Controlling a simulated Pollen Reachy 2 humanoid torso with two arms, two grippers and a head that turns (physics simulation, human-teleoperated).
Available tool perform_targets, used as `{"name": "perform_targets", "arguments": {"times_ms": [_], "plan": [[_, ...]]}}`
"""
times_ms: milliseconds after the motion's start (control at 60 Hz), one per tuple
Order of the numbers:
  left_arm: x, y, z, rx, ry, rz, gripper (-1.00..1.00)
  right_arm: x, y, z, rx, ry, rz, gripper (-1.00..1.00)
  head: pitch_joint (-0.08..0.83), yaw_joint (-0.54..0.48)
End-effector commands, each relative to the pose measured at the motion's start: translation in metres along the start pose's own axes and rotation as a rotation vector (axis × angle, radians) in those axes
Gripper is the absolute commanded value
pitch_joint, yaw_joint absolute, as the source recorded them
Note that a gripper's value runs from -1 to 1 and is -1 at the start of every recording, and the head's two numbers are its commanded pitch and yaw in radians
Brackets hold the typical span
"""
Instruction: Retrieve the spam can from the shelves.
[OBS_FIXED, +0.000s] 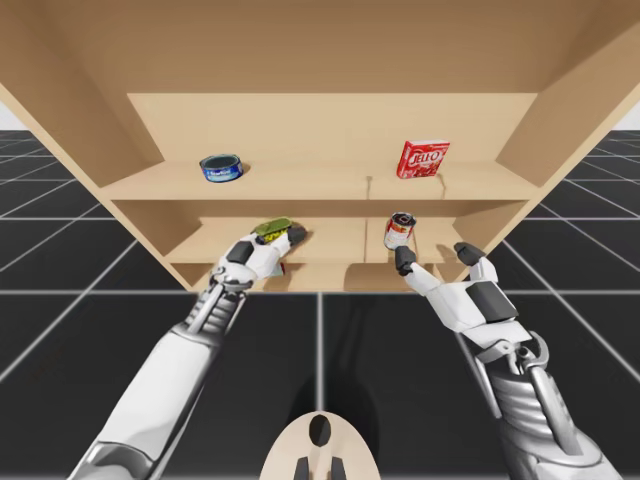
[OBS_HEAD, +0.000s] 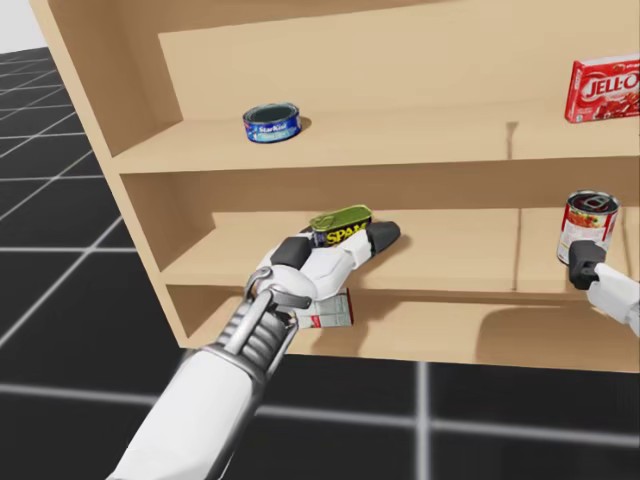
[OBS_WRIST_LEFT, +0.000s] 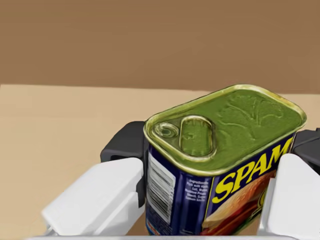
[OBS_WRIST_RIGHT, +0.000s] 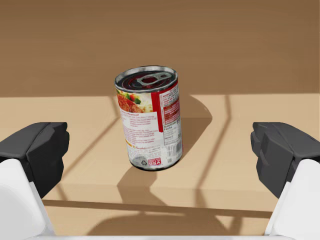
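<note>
The spam can (OBS_WRIST_LEFT: 225, 150), a blue rectangular tin with a green-gold lid, stands on the middle shelf (OBS_FIXED: 330, 245) at its left part. My left gripper (OBS_WRIST_LEFT: 215, 147) is shut on it, one finger pressed to each side; the same hold shows in the high view with the left gripper (OBS_FIXED: 275, 240) at the can (OBS_FIXED: 272, 229), and in the head view with the can (OBS_HEAD: 340, 228). My right gripper (OBS_FIXED: 434, 254) is open at the shelf's right part, its fingers spread wide. A round red-and-white can (OBS_WRIST_RIGHT: 149, 117) stands upright just ahead of it, untouched.
A flat blue round can (OBS_FIXED: 221, 167) and a red box (OBS_FIXED: 422, 158) sit on the upper shelf. A small red-and-white box (OBS_HEAD: 330, 310) lies on the lowest shelf under my left wrist. Thin shadows fall across the middle shelf. Slanted side walls close in the shelves.
</note>
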Motion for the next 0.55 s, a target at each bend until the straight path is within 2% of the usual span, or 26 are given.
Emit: {"name": "perform_targets", "arguments": {"times_ms": [17,367,550], "plan": [[0.02,-0.037,0.015,-0.067,-0.079,0.053,1.0,-0.002,0.002,0.0,0.0,0.001,-0.015,-1.0,0.442,0.22],[0.058,-0.042,0.071,-0.096,-0.221,0.024,1.0,-0.001,0.002,-0.002,0.002,-0.003,-0.022,-1.0,0.432,0.22],[0.061,-0.038,0.1,-0.094,-0.238,0.005,1.0,0.0,0.002,-0.002,0.001,-0.004,-0.022,-1.0,0.429,0.22]]}}
